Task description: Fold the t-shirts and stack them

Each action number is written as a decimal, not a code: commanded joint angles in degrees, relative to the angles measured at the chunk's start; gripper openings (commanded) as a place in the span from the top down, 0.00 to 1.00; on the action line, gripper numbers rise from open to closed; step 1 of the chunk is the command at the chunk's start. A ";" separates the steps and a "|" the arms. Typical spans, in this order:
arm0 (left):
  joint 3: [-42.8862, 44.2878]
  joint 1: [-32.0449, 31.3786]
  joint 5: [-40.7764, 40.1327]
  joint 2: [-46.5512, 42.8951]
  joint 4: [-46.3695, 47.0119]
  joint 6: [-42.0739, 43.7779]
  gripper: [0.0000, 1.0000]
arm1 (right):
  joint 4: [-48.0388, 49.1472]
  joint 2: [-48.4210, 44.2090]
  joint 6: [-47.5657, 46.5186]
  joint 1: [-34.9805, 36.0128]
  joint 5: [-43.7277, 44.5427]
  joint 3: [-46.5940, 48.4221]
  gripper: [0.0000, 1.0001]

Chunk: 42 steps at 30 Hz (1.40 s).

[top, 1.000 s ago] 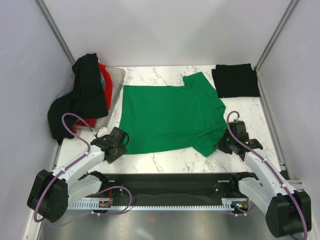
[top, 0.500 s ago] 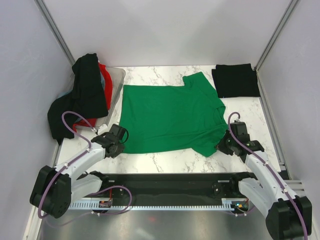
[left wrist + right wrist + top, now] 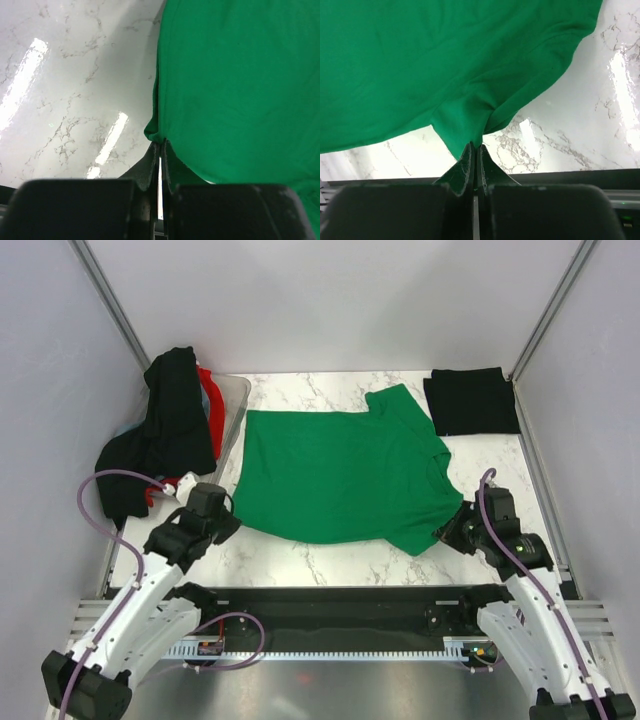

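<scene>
The left gripper (image 3: 160, 146) pinches the near-left hem corner of the green t-shirt (image 3: 340, 475), and the right gripper (image 3: 475, 146) pinches its near sleeve. The shirt lies spread mid-table. The first fold seems to be starting: the 2 corners need lifting together and carrying to the far edge. A folded black t-shirt (image 3: 470, 400) waits far right. The plastic tub (image 3: 236, 402), draped with unfolded shirts (image 3: 175, 430), crowds the left side.

You have a matt, soft bright green cloth t-shirt (image 3: 340, 475) on a glossy, smooth white marble-patterned tabletop (image 3: 320, 562) that throws back the lamps. The folded black cloth t-shirt (image 3: 470, 400) looks equally matt; the translucent plastic tub (image 3: 236, 408) is smooth and faintly shiny.
</scene>
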 commanded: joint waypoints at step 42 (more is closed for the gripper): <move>28.97 12.83 6.51 46.98 10.02 17.70 0.98 | 11.11 55.50 -15.01 0.15 10.91 43.63 1.00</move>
